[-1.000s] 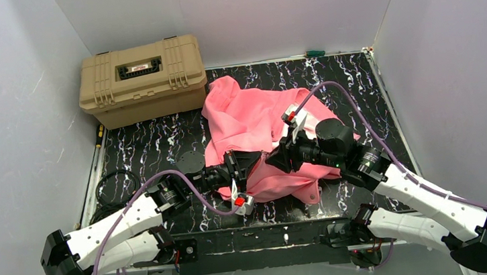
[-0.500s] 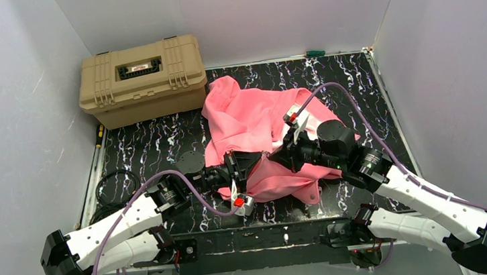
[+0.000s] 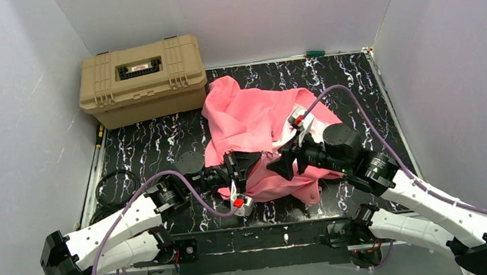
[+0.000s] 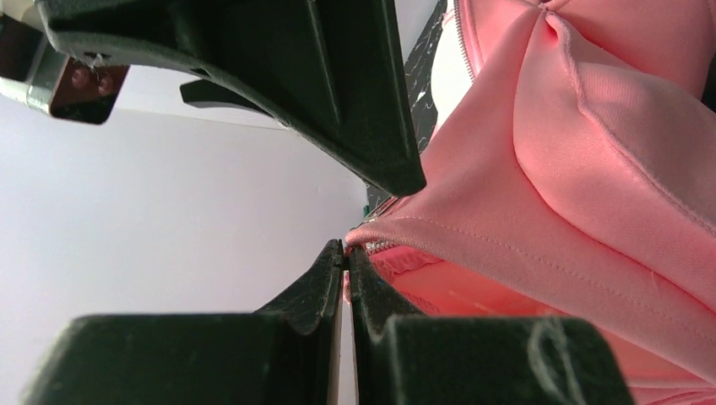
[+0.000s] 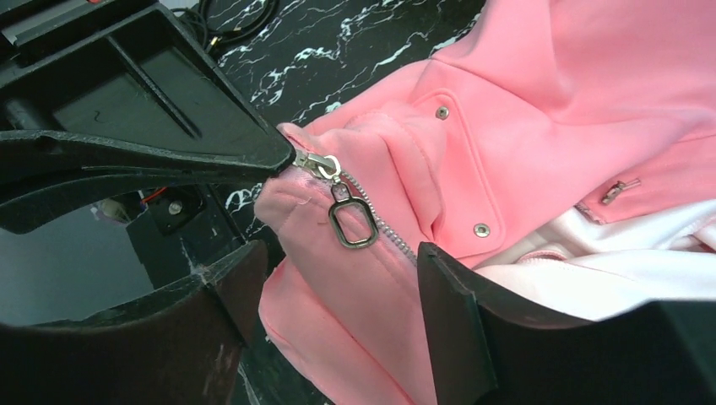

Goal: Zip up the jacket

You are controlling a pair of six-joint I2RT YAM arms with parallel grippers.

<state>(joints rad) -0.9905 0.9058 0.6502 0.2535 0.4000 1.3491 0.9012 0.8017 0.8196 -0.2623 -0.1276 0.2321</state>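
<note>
We noted the jacket (image 3: 252,116) crumpled, soft salmon knit, metal snaps (image 5: 481,229); left gripper (image 4: 346,257) pinched what seemed its hem corner; right gripper (image 5: 338,253) gaped empty near the ring-shaped pull (image 5: 352,224).

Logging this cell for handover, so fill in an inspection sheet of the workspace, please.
Surface: black marbled table, partly covered.
Job's things: pink jacket crumpled mid-table; zipper pull at its near hem corner.
Clutter: tan case back left; small green tool at far edge.
Grippers: left gripper shut on jacket hem; right gripper open, a finger either side of zipper pull.
Cables: purple cables along both arms; black cord coiled at left edge.
Surroundings: white walls on three sides.
</note>
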